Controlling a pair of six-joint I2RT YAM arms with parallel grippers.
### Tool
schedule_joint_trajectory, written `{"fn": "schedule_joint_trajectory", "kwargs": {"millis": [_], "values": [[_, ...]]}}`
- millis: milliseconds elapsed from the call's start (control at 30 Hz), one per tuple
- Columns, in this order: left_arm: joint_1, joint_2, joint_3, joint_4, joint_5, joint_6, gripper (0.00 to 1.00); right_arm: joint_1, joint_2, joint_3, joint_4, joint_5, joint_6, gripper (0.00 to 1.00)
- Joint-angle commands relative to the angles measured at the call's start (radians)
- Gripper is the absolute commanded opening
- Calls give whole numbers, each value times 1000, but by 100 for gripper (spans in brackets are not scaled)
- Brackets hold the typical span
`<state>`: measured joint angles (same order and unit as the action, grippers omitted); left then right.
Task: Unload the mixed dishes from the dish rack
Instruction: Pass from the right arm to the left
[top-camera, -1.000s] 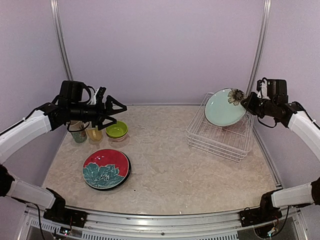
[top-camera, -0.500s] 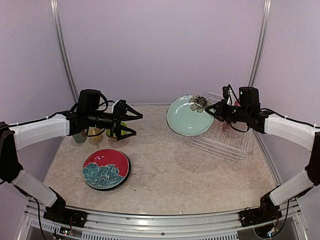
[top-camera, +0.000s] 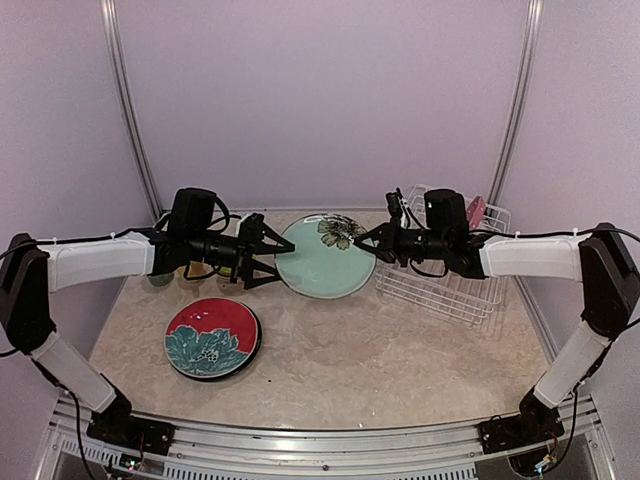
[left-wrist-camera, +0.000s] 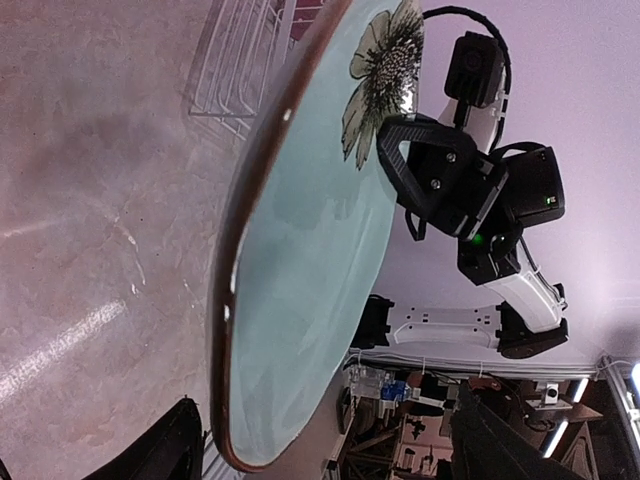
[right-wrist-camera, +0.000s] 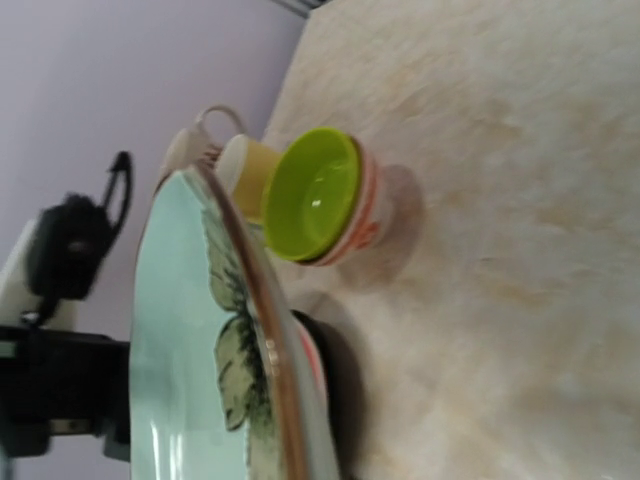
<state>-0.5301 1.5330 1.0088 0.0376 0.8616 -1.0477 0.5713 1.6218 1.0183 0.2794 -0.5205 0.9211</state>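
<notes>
A pale teal plate (top-camera: 325, 260) with a dark flower and a brown rim hangs in the air over the table's middle, left of the white wire dish rack (top-camera: 450, 280). My right gripper (top-camera: 367, 240) is shut on its right edge, by the flower. My left gripper (top-camera: 268, 252) is open, and its spread fingers (left-wrist-camera: 165, 450) straddle the plate's left rim (left-wrist-camera: 225, 400). The red-teal flower plate (top-camera: 212, 337) lies on a dark plate at the front left. The lime-green bowl (right-wrist-camera: 310, 195) sits in the small white-and-red bowl (right-wrist-camera: 368, 215), next to the yellow cup (right-wrist-camera: 245, 165).
Something pink (top-camera: 476, 210) stands at the rack's far end. In the top view my left arm (top-camera: 110, 255) hides most of the cups and bowls at the back left. Purple walls close the table's back and sides.
My right gripper has carried the teal plate left, from above the rack to the table's middle. My left gripper has reached right until its open jaws straddle the plate's left rim.
</notes>
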Motion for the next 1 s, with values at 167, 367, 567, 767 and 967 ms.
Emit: {"fn": "schedule_joint_trajectory", "kwargs": {"millis": [167, 367, 567, 767, 967], "values": [[10, 3, -43, -7, -30, 12, 55, 57, 59, 97, 231, -69, 92, 0], [53, -31, -87, 17, -33, 3, 30, 76, 102, 114, 250, -78, 107, 0], [113, -80, -148, 20, -32, 4, 10, 88, 136, 133, 246, -75, 109, 0], [157, -135, -209, -6, -36, 14, 0, 94, 174, 149, 243, -78, 111, 19], [201, -213, -263, -112, -58, 70, 0, 95, 189, 167, 197, -61, 76, 53]]}}
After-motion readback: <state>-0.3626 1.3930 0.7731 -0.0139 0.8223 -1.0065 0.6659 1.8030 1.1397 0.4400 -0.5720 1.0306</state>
